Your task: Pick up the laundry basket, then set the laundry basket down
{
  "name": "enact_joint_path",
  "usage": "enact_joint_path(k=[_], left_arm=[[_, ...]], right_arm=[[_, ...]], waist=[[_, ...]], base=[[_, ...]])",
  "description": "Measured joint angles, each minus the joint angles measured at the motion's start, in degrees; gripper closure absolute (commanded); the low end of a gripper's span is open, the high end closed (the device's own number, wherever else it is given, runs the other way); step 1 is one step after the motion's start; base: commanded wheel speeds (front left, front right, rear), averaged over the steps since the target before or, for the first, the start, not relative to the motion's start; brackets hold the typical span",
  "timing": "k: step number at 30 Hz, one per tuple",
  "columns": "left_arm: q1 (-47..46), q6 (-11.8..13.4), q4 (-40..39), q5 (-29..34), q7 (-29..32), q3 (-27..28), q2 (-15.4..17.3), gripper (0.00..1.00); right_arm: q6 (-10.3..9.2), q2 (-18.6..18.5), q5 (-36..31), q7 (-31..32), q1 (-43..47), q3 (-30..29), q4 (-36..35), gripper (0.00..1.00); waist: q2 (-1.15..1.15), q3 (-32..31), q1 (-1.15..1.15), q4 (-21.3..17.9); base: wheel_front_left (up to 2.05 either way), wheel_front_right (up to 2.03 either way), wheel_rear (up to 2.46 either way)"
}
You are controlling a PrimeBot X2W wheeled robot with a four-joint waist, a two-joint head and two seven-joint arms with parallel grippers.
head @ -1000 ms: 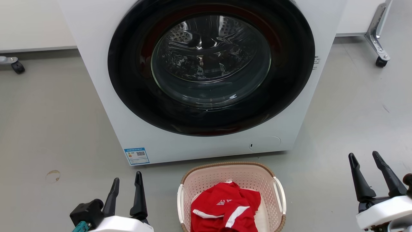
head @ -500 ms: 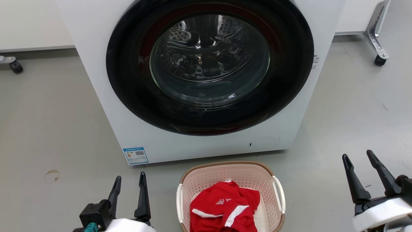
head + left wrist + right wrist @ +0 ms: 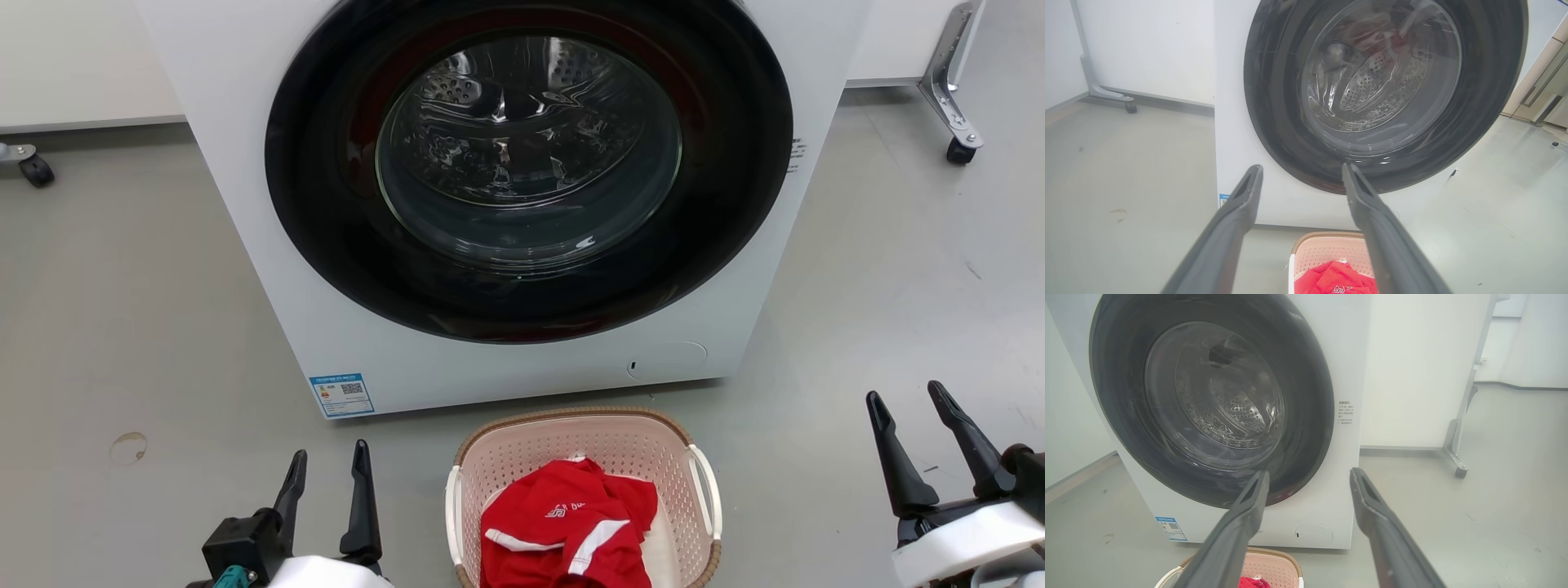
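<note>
Right now, in the head view, the laundry basket [image 3: 522, 465] sits on the floor between the two grippers, just short of the washer [image 3: 367, 359], with a red garment [image 3: 563, 523] heaped inside. The left gripper [image 3: 330, 451] hovers near the basket's left side, fingers spread wide and empty. The right gripper [image 3: 904, 392], equally wide and empty, hangs well off to the basket's right. For a level lift, each gripper should probably close on the white handle nearest it, the left handle [image 3: 451, 506] and the right handle [image 3: 706, 490], at about the same time, so the garment does not slide. In the left wrist view the basket [image 3: 1327, 249] lies below the left gripper [image 3: 1302, 167] and slightly to its right, so that arm likely needs to drop and swing inward. In the right wrist view the woven rim [image 3: 1274, 552] peeks out below and left of the right gripper [image 3: 1309, 472], partly behind one finger. That arm probably has the longer reach inward, and should keep off the washer front beyond.
</note>
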Motion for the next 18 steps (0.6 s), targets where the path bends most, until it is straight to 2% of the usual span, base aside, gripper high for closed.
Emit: enact_joint_path(k=[18], left_arm=[[-0.01, -1.13, 1.44, 1.04, -0.01, 1.47, 0.01, 0.00]], right_arm=[[0.00, -0.01, 0.12, 0.00, 0.00, 0.16, 0.08, 0.00]], waist=[[0.00, 0.17, 0.00, -0.27]], base=[[0.00, 0.00, 0.00]])
